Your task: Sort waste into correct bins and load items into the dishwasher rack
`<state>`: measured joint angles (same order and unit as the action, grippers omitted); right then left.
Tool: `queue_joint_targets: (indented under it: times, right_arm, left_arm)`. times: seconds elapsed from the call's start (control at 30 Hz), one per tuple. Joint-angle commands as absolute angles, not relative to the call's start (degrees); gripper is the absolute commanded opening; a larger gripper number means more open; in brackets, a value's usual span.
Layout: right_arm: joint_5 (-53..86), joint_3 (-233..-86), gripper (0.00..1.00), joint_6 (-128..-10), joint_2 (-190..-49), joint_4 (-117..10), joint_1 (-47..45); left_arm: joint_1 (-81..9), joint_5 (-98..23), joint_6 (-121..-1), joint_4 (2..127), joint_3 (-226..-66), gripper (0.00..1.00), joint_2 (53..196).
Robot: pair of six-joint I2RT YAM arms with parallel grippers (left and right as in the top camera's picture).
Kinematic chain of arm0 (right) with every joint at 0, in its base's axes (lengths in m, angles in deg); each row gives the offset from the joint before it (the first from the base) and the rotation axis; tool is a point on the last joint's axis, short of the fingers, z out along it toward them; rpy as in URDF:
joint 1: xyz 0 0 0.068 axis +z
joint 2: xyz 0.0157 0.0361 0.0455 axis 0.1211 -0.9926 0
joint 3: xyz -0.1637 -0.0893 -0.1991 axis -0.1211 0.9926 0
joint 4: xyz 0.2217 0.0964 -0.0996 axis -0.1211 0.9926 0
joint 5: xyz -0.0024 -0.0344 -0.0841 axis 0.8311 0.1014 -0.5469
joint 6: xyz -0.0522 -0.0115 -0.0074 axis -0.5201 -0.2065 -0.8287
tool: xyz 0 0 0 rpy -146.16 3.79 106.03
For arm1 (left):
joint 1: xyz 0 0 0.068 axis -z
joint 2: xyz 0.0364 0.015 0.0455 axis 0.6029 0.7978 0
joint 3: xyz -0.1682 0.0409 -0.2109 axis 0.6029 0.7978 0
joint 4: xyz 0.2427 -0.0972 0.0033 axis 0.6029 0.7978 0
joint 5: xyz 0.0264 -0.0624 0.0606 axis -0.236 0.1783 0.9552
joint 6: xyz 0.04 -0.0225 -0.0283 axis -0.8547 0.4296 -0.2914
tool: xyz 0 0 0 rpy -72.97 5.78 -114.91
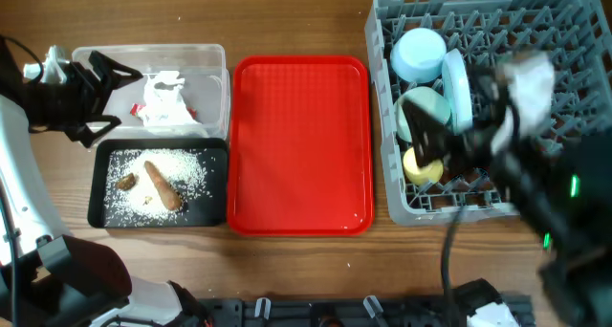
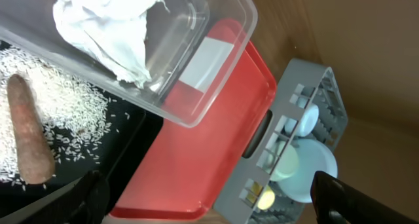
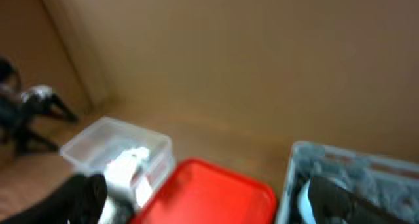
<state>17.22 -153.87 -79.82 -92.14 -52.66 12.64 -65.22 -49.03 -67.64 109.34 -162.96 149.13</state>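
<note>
The crumpled white napkin (image 1: 167,102) and red wrapper (image 1: 191,112) lie in the clear tub (image 1: 215,59). Rice (image 1: 186,169) and the brown carrot piece (image 1: 164,185) lie in the black tray (image 1: 96,188). The grey rack (image 1: 574,40) holds the blue bowl (image 1: 419,54), blue plate (image 1: 456,88), mint bowl (image 1: 426,107) and yellow cup (image 1: 421,166). My left gripper (image 1: 105,98) is open and empty at the tub's left end; it also shows in the left wrist view (image 2: 209,207). My right gripper (image 1: 430,141) is blurred above the rack's front left; the right wrist view (image 3: 206,204) shows it open and empty.
The red serving tray (image 1: 299,145) lies bare between the bins and the rack. The left wrist view shows the napkin (image 2: 111,27), carrot piece (image 2: 29,132), red tray (image 2: 196,158) and rack (image 2: 314,86). The right wrist view is blurred.
</note>
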Motion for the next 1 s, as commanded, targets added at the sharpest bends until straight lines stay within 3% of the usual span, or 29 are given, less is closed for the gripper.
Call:
queue_joint_targets:
  times: [0.0,0.2,0.5,0.97]
  right_arm:
    - [13.9,-137.6,1.0,-80.0,-76.6,-60.5,12.3]
    - [14.1,-114.9,1.0,-74.9,-54.4,-71.3,5.8]
    - [14.1,-96.7,1.0,-75.1,-50.2,-95.4,5.1]
    - [12.9,-86.3,1.0,-73.6,-49.1,-94.1,3.4]
  left_arm:
    - [-65.4,-49.2,-67.1,109.4,-163.0,1.0,149.3]
    - [-65.4,-49.2,-67.1,109.4,-163.0,1.0,149.3]
    - [-65.4,-49.2,-67.1,109.4,-163.0,1.0,149.3]
    - [-65.4,-49.2,-67.1,109.4,-163.0,1.0,149.3]
